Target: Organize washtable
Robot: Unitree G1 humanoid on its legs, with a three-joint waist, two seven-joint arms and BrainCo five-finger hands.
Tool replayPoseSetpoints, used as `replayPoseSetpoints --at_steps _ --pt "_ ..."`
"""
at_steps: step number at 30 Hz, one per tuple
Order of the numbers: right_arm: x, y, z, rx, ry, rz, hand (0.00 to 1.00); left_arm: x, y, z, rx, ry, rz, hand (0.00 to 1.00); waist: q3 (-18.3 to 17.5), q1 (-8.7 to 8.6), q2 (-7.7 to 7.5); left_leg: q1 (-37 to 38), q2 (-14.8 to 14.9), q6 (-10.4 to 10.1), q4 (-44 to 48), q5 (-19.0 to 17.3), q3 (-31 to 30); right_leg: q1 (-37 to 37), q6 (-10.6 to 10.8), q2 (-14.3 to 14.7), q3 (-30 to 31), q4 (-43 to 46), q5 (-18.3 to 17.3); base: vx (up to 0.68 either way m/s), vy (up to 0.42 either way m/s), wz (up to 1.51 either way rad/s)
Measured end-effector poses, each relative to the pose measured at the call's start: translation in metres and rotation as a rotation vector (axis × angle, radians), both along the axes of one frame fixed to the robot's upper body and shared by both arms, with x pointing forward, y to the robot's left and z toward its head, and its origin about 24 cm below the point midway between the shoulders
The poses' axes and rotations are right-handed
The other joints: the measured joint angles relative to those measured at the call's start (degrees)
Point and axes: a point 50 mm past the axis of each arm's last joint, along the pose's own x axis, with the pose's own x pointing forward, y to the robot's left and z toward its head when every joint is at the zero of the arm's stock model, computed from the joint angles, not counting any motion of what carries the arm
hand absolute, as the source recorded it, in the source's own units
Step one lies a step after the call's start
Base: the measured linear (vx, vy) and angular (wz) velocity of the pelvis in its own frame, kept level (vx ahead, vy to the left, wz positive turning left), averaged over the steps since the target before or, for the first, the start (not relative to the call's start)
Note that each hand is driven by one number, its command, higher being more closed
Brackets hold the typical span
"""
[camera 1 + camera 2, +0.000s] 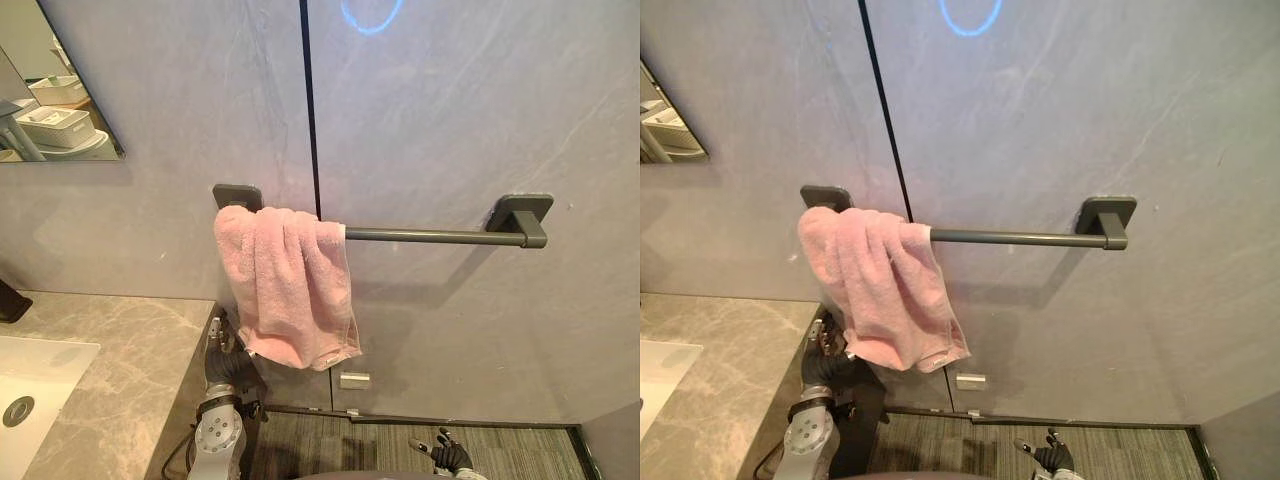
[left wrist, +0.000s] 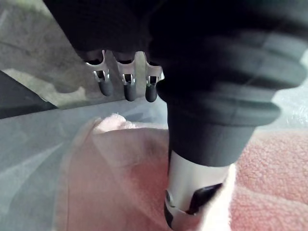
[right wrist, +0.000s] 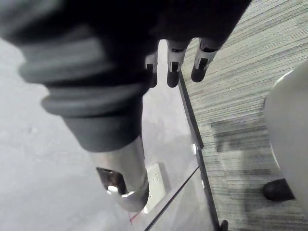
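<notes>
Left hand [image 1: 221, 338]: fingers [image 2: 126, 86] straight, side by side with small gaps, dark tips toward the grey wall [image 1: 450, 120], closed on nothing. The thumb [image 2: 190, 192] stands apart from them, over pink pile; whether it touches the cloth cannot be told. The hand is raised just below and behind the lower left edge of the pink towel [image 1: 290, 285], beside the end of the bench [image 1: 130, 360]. Right hand [image 1: 447, 457]: hangs low near the floor [image 3: 240, 57], well apart from the towel, fingers loose and a little spread, nothing held. The towel is draped over the towel bar [image 1: 430, 236] at its left end, hard against the left bracket. It hangs bunched and folded on itself, lower hem slanting, and takes up less than half of the bar; the rest of the bar to the right bracket is bare. The marble bench runs left to a white sink [image 1: 35, 375]. Judgement on progress: hanging the towel looks done, since it carries its own weight on the bar and neither hand grips it. What may be left is tidying: drawing the cloth along the bar and evening the hem. The part of the bench farther left is out of view, so whatever is left there cannot be judged.
</notes>
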Motion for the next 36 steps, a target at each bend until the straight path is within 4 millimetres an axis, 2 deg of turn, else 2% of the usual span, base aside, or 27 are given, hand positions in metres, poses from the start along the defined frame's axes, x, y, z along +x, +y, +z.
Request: replayPoseSetpoints --at_steps 17,25,36 --pt "0.000 0.000 0.000 0.002 -0.001 0.002 0.00 0.001 0.005 0.007 0.042 -0.020 0.029 0.00 0.01 -0.02 -0.10 0.06 0.00 -0.01 0.00 -0.01 -0.47 0.41 0.00 0.01 -0.45 -0.27 0.00 -0.01 -0.005 0.01" --pt "0.001 0.001 -0.001 0.001 0.005 0.025 0.00 0.003 0.003 0.008 0.064 -0.019 -0.022 0.00 -0.08 -0.09 -0.23 0.08 0.02 -0.01 -0.01 -0.01 -0.37 0.35 -0.02 0.31 -0.19 -0.25 0.01 0.00 0.000 0.00" --pt "0.001 -0.003 -0.002 -0.008 0.027 0.031 0.00 0.010 -0.006 -0.013 0.076 0.073 -0.126 0.00 -0.06 -0.43 -0.22 0.05 0.17 -0.02 -0.02 -0.02 0.22 -0.11 -0.34 0.82 0.86 -0.24 0.26 0.00 -0.003 -0.03"
